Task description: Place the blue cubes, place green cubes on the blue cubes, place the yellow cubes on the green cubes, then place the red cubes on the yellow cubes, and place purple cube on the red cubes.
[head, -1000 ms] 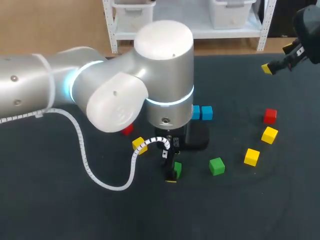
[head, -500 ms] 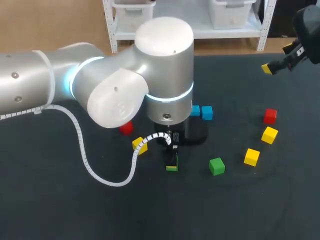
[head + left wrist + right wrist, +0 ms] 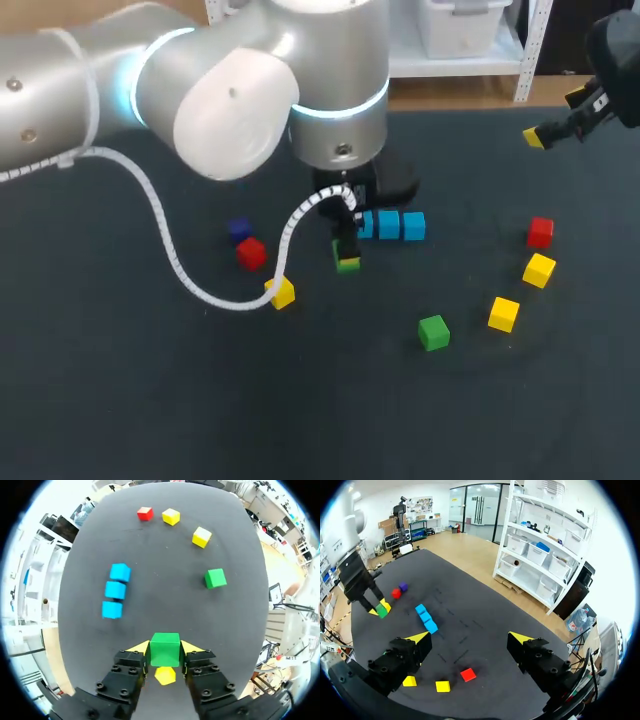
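Observation:
My left gripper (image 3: pixel 347 252) is shut on a green cube (image 3: pixel 348 264), held above the table just beside a row of three blue cubes (image 3: pixel 389 225). In the left wrist view the green cube (image 3: pixel 165 649) sits between the yellow fingertips, and the blue cubes (image 3: pixel 115 590) lie ahead and to one side. A second green cube (image 3: pixel 433 332) rests on the table. My right gripper (image 3: pixel 552 125) hangs at the far right, open and empty (image 3: pixel 470 638).
Two yellow cubes (image 3: pixel 503 313) (image 3: pixel 539 270) and a red cube (image 3: pixel 541 232) lie at the right. Another yellow cube (image 3: pixel 281 292), a red cube (image 3: pixel 251 254) and a purple cube (image 3: pixel 238 230) lie left of my left gripper. Its white cable (image 3: pixel 170 260) loops above the table.
My left gripper shut on the green cube, lifted it and carried it away from the front of the table to beside the blue row. The right arm stayed still.

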`<state>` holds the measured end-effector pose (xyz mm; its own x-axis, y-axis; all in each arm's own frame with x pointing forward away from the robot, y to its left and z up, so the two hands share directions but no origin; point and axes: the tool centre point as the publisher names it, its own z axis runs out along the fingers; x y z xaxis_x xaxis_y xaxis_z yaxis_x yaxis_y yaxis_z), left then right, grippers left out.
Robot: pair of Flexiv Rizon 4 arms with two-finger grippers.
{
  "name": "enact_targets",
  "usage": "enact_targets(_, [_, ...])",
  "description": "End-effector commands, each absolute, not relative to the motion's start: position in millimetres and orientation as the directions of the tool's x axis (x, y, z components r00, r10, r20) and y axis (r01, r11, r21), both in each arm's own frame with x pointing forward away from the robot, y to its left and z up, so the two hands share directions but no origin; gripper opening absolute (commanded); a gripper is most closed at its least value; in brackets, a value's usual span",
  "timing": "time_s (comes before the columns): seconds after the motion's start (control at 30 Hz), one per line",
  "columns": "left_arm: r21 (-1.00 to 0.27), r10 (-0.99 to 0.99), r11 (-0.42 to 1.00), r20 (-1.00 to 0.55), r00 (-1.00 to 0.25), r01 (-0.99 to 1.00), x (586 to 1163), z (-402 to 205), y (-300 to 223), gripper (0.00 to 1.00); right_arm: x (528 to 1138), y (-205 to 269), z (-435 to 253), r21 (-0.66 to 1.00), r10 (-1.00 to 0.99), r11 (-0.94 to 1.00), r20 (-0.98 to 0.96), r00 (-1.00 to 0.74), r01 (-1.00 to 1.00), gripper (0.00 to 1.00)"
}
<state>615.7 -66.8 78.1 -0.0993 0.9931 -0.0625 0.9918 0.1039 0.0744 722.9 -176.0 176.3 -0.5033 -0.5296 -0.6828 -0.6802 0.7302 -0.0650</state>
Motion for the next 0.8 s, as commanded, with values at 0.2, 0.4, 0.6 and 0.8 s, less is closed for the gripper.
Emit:
enact_targets(0.2, [0.068, 1.0, 0.028, -0.002, -0.028, 0.997, 655.3, 76.8, -99.6, 0.0, 723.2, -176.2, 176.6, -0.064, -0.53, 0.729, -0.682, -0.504, -0.681, 1.0])
enact_targets(0.4, [0.085, 0.999, -0.029, 0.039, 0.026, 0.996, 668.9, 63.4, -112.4, 0.0, 723.2, -176.2, 176.6, -0.064, -0.53, 0.729, -0.682, -0.504, -0.681, 1.0])
enact_targets(0.6, [0.099, 0.998, -0.04, 0.058, 0.035, 0.994, 687.2, 55.3, -116.7, 0.0, 723.2, -176.2, 176.6, -0.064, -0.53, 0.729, -0.682, -0.504, -0.681, 1.0])
enact_targets(0.8, [0.105, 0.997, -0.043, 0.063, 0.036, 0.994, 704.7, 53.9, -115.8, 0.0, 723.2, -176.2, 176.6, -0.064, -0.53, 0.729, -0.682, -0.504, -0.681, 1.0])
